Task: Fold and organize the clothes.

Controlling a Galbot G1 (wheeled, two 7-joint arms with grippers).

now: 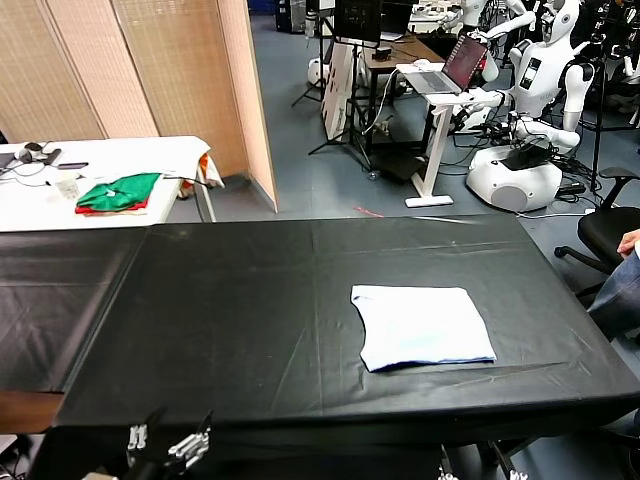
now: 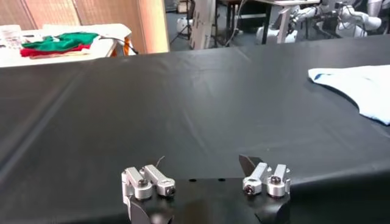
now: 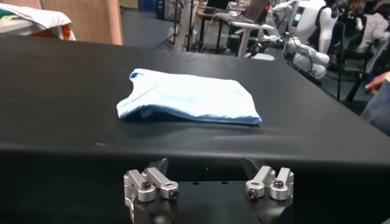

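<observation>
blue T-shirt (image 1: 424,327): 1 | black table (image 1: 240,320): 1 | claws: 2 – left claw (image 2: 206,182), right claw (image 3: 208,184)

T-shirt (image 1: 422,327): thin, soft, matt cloth. Desk (image 1: 240,320): black cover, slightly glossy, creased. End effector fingertips (image 3: 149,184): black, dark blades.

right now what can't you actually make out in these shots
- Folded pale blue T-shirt: underside and inner layers hidden by its own folds; lettering not legible in any view.
- Same shirt, left wrist view: cut off by the picture's edge.
- Right gripper: head view barely shows it at the bottom edge.
- Left gripper: open; arm behind the camera.
- Green and red folded garments: too small to identify.
</observation>
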